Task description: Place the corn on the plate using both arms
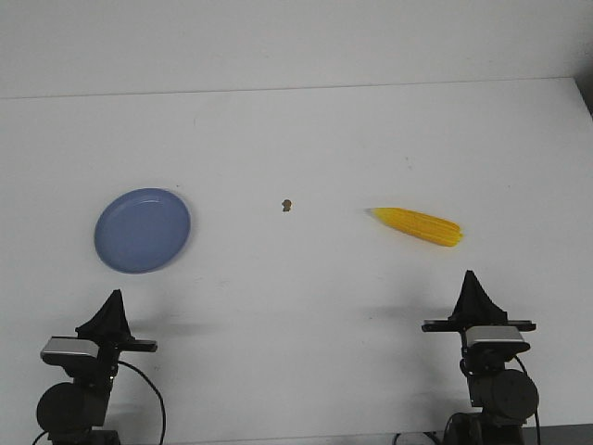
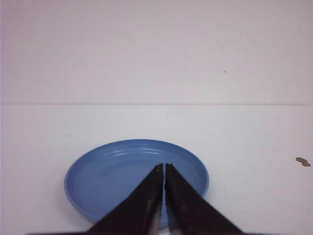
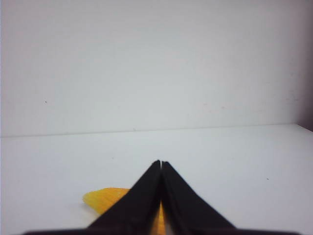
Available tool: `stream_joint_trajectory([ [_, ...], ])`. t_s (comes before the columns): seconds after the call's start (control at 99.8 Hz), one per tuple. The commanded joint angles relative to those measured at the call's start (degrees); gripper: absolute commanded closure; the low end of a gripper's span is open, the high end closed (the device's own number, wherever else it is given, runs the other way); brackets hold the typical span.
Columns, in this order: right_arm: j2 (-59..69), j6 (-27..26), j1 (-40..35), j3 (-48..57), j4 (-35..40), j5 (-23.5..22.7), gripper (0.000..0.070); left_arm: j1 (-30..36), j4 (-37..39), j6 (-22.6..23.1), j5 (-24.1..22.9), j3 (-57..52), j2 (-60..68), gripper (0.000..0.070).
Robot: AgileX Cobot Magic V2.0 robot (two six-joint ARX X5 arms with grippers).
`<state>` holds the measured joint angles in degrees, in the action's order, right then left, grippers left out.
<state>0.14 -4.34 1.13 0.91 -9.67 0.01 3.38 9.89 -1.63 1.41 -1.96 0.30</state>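
The yellow-orange corn (image 1: 417,225) lies on the white table at the right, its narrow tip pointing left. The blue plate (image 1: 142,230) sits on the table at the left and holds nothing. My left gripper (image 1: 115,298) is shut and empty, near the table's front edge, just short of the plate. In the left wrist view its tips (image 2: 164,166) point at the plate (image 2: 112,176). My right gripper (image 1: 471,278) is shut and empty, near the front edge, short of the corn. In the right wrist view its tips (image 3: 161,163) hide most of the corn (image 3: 105,199).
A tiny brown speck (image 1: 288,204) lies on the table between plate and corn; it also shows in the left wrist view (image 2: 303,161). The table's far edge (image 1: 296,88) meets a white wall.
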Motion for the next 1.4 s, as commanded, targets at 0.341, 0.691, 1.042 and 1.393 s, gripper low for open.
stream_joint_trajectory([
  [0.341, -0.1, 1.4, -0.1, 0.8, -4.8, 0.0, 0.0698, -0.1, 0.4, -4.3, -0.1, -1.9, -0.1, 0.0685],
  [0.691, 4.3, 0.7, -0.1, 16.7, 13.8, 5.5, 0.0698, -0.1, -17.9, -8.0, -0.2, -22.9, 9.6, 0.0685],
  [1.042, 21.8, 1.5, -0.1, 40.5, 40.9, 5.6, 0.0698, -0.1, -38.9, -4.3, -0.4, -50.4, 31.3, 0.0685],
  [1.393, 34.5, 1.3, -0.1, 51.6, 52.6, 4.0, 0.0698, -0.1, -51.3, -3.5, -0.3, -61.4, 44.7, 0.0685],
])
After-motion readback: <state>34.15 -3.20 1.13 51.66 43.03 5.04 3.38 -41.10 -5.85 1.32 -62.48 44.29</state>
